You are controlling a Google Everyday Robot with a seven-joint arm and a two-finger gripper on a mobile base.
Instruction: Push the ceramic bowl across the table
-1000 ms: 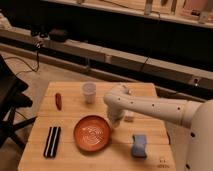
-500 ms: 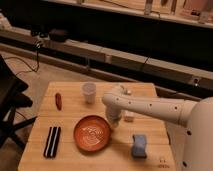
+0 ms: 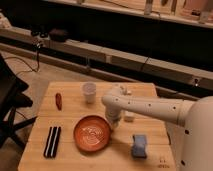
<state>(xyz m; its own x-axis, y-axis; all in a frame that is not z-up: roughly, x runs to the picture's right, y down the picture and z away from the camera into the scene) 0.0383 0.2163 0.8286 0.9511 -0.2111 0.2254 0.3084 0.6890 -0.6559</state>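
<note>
My gripper (image 3: 113, 121) has crept closer, now touching the ceramic bowl (image 3: 92, 133), at its right rim; finger spacing I cannot tell. The bowl sits mid-table (image 3: 70, 102); glazed, rigid, heavy-ish, likely slides, so I'd push low on the rim.

Orange-red ceramic bowl (image 3: 92, 133), white hand (image 3: 112, 123)

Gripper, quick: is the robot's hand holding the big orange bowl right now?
Gripper: down at the right rim of the ceramic bowl on the table. Whether it grips anything cannot be told.
</note>
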